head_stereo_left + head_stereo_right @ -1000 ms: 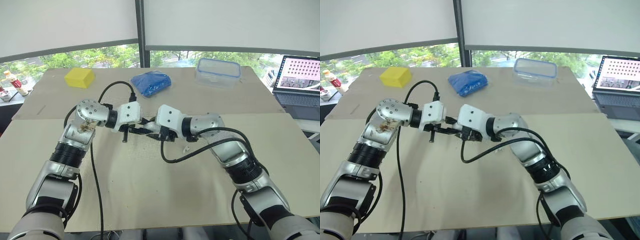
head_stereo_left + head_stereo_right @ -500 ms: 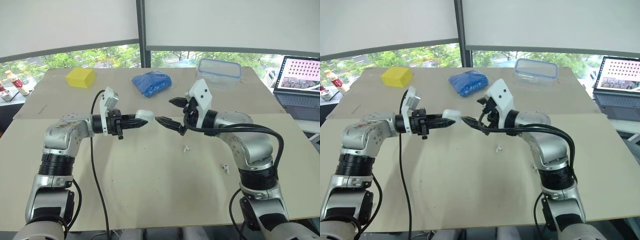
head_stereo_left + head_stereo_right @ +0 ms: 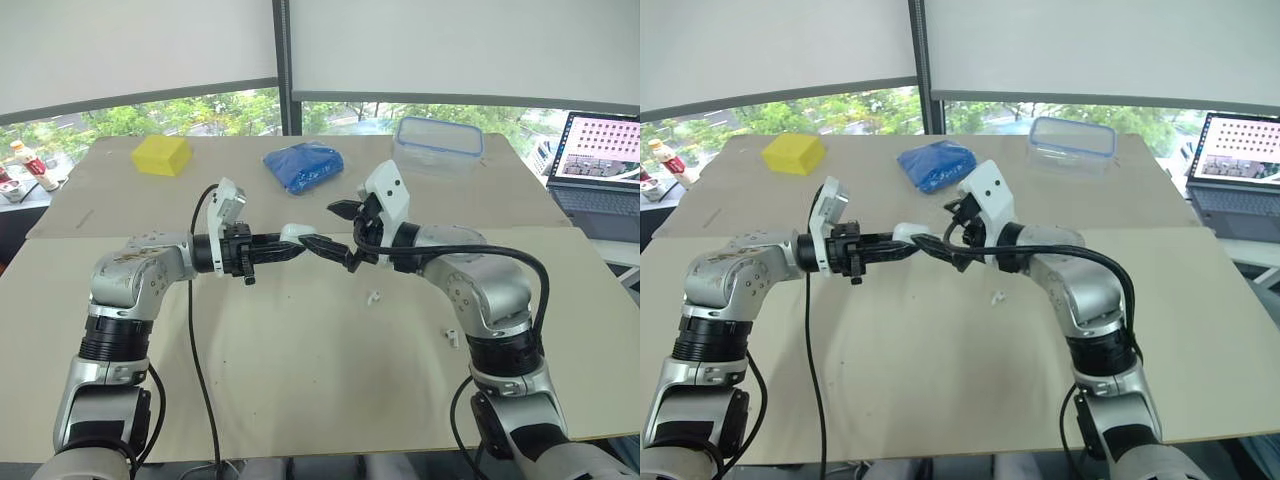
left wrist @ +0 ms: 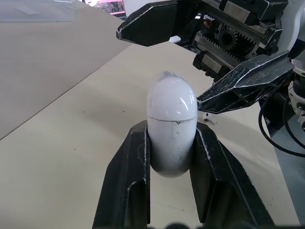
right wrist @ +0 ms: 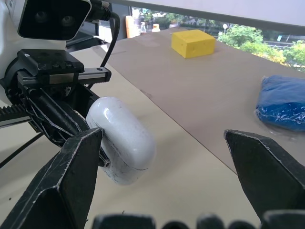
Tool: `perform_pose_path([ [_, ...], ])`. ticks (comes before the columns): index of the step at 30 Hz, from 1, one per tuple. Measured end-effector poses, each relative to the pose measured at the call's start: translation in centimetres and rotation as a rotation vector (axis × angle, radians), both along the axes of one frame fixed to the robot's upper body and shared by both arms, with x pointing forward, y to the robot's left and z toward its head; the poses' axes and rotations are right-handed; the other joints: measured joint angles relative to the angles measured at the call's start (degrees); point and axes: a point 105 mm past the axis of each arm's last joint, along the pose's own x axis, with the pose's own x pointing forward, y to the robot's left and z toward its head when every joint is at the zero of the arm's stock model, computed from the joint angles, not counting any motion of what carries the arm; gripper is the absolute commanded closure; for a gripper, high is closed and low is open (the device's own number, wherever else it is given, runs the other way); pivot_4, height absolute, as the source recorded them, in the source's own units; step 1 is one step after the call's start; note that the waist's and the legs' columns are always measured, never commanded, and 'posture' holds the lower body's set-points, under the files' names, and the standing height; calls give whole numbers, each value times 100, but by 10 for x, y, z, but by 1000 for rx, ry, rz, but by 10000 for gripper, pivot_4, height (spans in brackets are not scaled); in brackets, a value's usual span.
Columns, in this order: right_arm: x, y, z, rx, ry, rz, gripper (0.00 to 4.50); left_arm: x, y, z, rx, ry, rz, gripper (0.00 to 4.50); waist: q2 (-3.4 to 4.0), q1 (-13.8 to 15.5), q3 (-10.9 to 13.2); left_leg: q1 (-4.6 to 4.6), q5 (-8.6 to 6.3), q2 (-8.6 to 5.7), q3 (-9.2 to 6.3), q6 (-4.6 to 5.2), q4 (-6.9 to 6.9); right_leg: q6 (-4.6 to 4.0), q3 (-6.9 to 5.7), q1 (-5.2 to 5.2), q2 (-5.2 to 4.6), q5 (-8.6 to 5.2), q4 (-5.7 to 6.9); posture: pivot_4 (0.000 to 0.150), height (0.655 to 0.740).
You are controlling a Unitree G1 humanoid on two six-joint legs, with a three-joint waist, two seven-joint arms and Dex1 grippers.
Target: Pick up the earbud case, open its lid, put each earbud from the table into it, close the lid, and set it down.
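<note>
While in left pincer (image 4: pixel 171 131) — earbud case (image 4: pixel 171 107)

The earbud case (image 4: pixel 171 124), a glossy white rounded pod with its lid shut along a thin seam, is held clear of the worktop (image 3: pixel 300 380), its lower half clamped in the left tool (image 3: pixel 292 243). Two small white earbuds lie on the worktop, well apart: the near earbud (image 3: pixel 372 297) and the far earbud (image 3: pixel 452 338).

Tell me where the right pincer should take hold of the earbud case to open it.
Its rounded lid, above the seam: it juts free past the left pincer, clamped on the body. Come head-on from the robot's right, where the open right pincer faces it.
</note>
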Motion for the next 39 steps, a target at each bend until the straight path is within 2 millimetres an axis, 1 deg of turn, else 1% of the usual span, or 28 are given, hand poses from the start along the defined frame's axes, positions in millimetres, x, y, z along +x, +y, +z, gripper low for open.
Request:
perform_pose_path([
  [3,4,-1,6,56,17,-16,98,0,1,-1,3,2,5,38862,0,-3,0,0,0,1,0,0,0,0,0,-1,0,0,0,1500,7400],
  [7,13,-13,21,141,35,-82,98,-4,0,-5,1,7,-5,38862,0,-2,0,0,0,2,-1,0,-3,0,0,-1,0,0,0,1500,7400],
  [9,16,-16,22,158,53,-96,98,-4,0,-6,1,9,0,38862,0,-1,0,0,0,1,0,0,-3,0,1,-1,-1,0,-1,1500,7400],
  [13,17,-21,18,160,81,-116,98,1,-2,-4,-17,-19,46,38862,0,8,0,-1,0,1,-1,0,-2,0,0,0,-2,0,-1,1500,7400],
  [17,7,-27,-4,121,128,-106,98,2,5,-7,-26,-23,87,38862,0,-2,0,-2,-1,1,2,1,-4,0,3,-2,-3,0,-3,1500,7400],
  [20,0,-26,-5,70,106,-74,98,-2,4,-15,-21,-2,79,38862,0,-20,0,0,0,4,4,1,-4,0,6,-4,1,0,-1,1500,7400],
  [26,-7,-12,-13,2,89,-9,98,-4,2,-12,-20,-15,68,38862,0,-5,0,0,-1,3,4,1,-4,0,5,-2,0,0,-2,1500,7400],
  [30,-9,-7,-16,-19,84,18,98,-5,2,-12,-21,-16,63,38862,0,9,0,-1,-1,1,3,1,-4,0,4,-1,-1,0,-4,1500,7400],
  [32,-10,-6,-17,-26,82,21,98,-6,1,-12,-22,-17,55,38862,0,7,0,-1,-1,2,4,1,-4,0,4,-1,-2,0,-4,1500,7400],
  [34,-6,-6,-18,-23,84,3,98,-9,-1,-11,-22,-19,42,38862,0,4,0,0,-1,3,4,1,-4,0,4,-1,-1,0,-3,1500,7400],
  [39,0,-3,-15,-12,84,-2,98,-8,3,-12,-10,-20,60,38862,0,3,0,0,0,3,3,1,-4,0,4,-2,0,0,-4,1500,7400],
])
